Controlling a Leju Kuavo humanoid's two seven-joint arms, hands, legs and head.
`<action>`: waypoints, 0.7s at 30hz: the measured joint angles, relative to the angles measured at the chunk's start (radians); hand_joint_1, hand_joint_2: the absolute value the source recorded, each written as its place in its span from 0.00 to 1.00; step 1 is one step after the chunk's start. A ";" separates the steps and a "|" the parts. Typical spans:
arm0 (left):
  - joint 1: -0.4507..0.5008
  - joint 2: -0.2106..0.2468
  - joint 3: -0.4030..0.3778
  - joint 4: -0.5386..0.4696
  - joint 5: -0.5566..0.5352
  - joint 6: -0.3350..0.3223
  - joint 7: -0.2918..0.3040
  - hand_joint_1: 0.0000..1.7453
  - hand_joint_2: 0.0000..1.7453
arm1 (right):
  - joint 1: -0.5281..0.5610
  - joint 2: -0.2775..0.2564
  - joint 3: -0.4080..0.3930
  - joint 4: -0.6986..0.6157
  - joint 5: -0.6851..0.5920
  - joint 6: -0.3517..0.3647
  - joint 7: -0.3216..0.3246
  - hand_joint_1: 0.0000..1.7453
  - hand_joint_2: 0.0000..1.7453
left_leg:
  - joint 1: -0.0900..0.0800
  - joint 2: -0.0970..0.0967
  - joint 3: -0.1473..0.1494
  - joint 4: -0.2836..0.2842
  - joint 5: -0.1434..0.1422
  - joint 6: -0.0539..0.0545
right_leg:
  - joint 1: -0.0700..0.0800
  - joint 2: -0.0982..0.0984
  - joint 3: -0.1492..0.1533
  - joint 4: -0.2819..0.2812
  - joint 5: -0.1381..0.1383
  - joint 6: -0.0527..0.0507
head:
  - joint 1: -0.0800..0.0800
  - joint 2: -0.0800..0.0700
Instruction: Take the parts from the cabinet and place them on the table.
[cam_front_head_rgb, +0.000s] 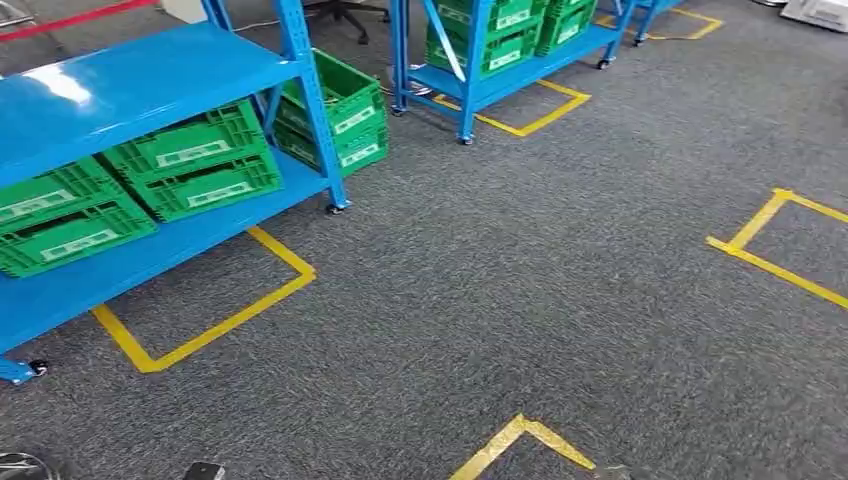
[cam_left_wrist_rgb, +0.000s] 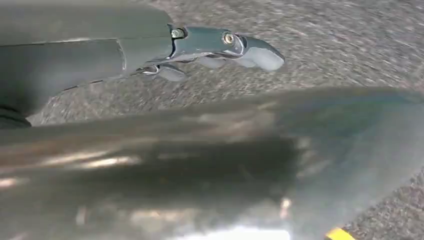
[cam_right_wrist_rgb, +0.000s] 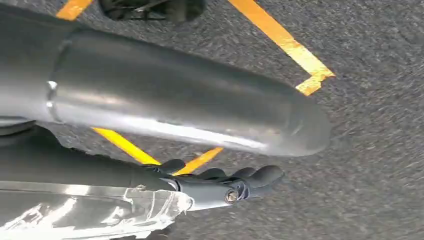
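- Carpet (cam_front_head_rgb: 520, 300) lies nearest in the head view, grey, crossed by yellow tape (cam_front_head_rgb: 205, 330) squares.
- Left robot hand (cam_left_wrist_rgb: 220, 50) hangs over carpet in its wrist view: fingers fairly straight, nothing in them, released.
- Right robot hand (cam_right_wrist_rgb: 225, 185) likewise hangs low, fingers loosely extended, grasping nothing.
- Parts themselves can't be made out; presumably inside the green crates (cam_front_head_rgb: 195, 165) on the lower shelf of the blue rack (cam_front_head_rgb: 130, 85), to the robot's left. More crates (cam_front_head_rgb: 345, 110) stand behind it, and a second rack (cam_front_head_rgb: 500, 55) farther back.
- No bench in sight.
- Step in hand, as I judge it: approach the rack. Task looks barely begun.
- To do it well: turn left, square up to the crate fronts, stop near enough to reach the lower shelf without hitting the top one; raise arms only after halting.
- Head view gives rack and crates; wrist views give the state of each robot hand, plus tape beside the right one.
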 joint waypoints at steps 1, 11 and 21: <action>0.002 0.000 0.000 0.000 0.000 -0.002 0.000 0.00 0.00 | 0.000 0.000 0.000 0.000 0.000 0.000 0.000 0.00 0.00 | 0.002 -0.016 0.008 0.000 -0.006 -0.003 | -0.001 0.005 0.015 -0.066 0.057 -0.001 | 0.001 0.000; -0.002 0.003 0.000 0.000 -0.007 0.001 0.000 0.00 0.00 | 0.001 0.004 -0.002 0.000 0.002 -0.002 -0.002 0.00 0.00 | -0.002 0.034 -0.057 0.144 -0.090 -0.054 | -0.003 0.007 0.101 -0.258 0.172 -0.050 | -0.006 0.000; 0.000 0.003 0.000 0.001 -0.020 0.005 0.000 0.00 0.00 | 0.003 0.004 -0.003 0.000 0.007 -0.009 0.002 0.00 0.00 | -0.021 0.140 -0.059 0.017 0.017 -0.025 | 0.015 -0.119 0.181 -0.273 0.082 -0.025 | -0.009 0.000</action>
